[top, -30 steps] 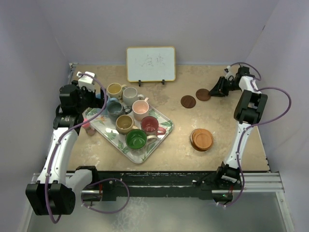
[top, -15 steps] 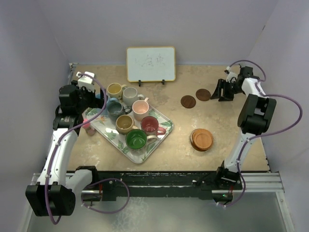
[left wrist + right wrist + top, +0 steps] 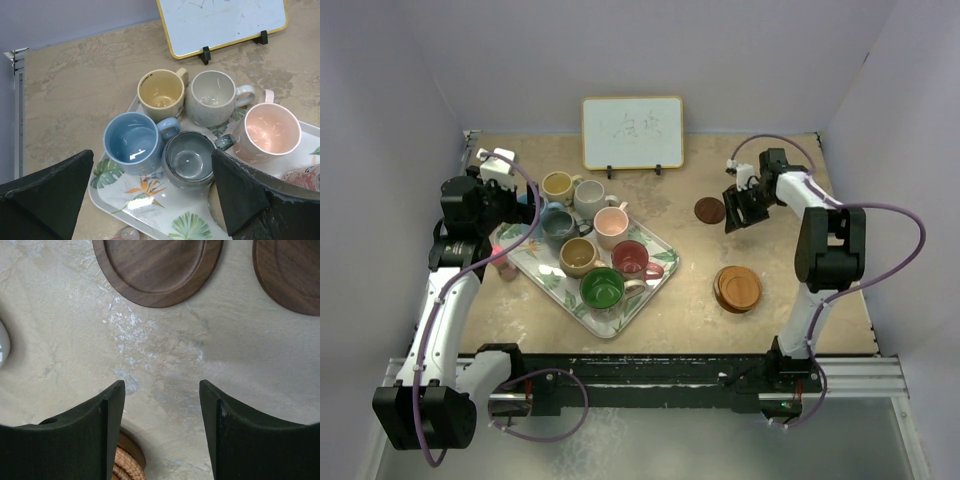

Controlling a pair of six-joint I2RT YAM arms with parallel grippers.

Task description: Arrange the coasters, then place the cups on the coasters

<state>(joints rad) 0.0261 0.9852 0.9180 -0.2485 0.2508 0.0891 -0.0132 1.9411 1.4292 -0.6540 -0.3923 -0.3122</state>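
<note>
Dark wooden coasters (image 3: 157, 270) just ahead of right gripper (image 3: 161, 387), jaws apart, empty; spaced, likely for cups (image 3: 132, 142). Left gripper (image 3: 151, 157) gaping, empty.

tray (image 3: 552, 282) with cups (image 3: 578, 255) left | coaster stack (image 3: 737, 288) right | whiteboard (image 3: 632, 132) behind

A beige, marble-patterned desk (image 3: 690, 300) sits boxed in by plain pale lavender walls (image 3: 620, 50) at the back and on both sides. A small yellow-framed whiteboard (image 3: 632, 131) stands on black feet near the back wall. A metal rail (image 3: 855, 372) edges the desk's near side. The light is soft and even.
</note>
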